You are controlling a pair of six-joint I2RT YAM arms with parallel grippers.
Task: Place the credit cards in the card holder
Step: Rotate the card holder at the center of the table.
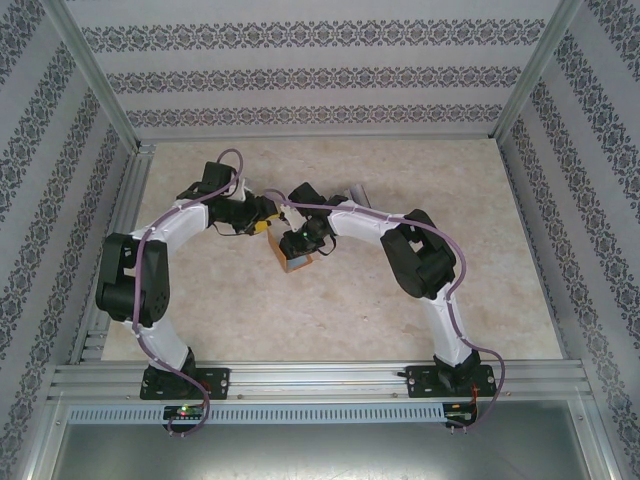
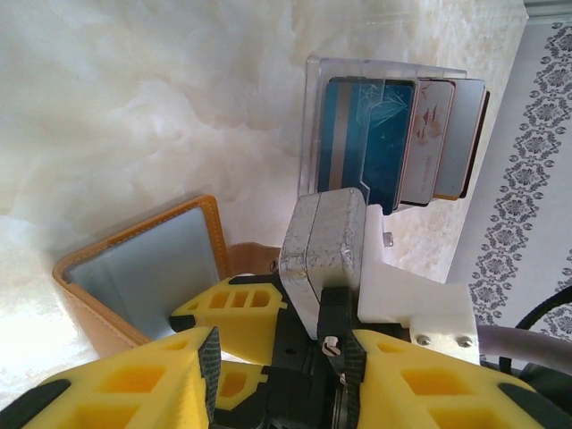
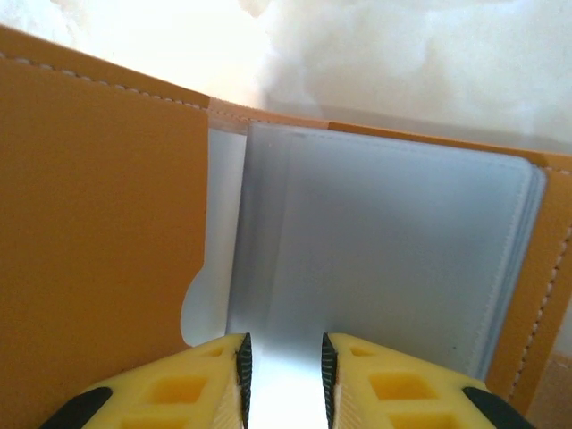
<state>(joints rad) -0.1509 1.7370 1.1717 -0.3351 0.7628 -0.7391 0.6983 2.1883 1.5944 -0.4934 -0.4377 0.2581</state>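
On the table (image 1: pixel 450 300) | 1 card holder (image 3: pixel 107 223), open | 4 credit cards (image 2: pixel 420 134) | left claw (image 2: pixel 281 357) spread | right claw (image 3: pixel 282 357) unclear

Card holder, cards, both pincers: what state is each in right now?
card holder: open, clear pockets exposed, no card seen inside.
credit cards: overlapping in the clear stand, none gripped.
left pincer: open, fingers wide apart.
right pincer: fingers slightly apart at the pockets' edge; grip unclear.
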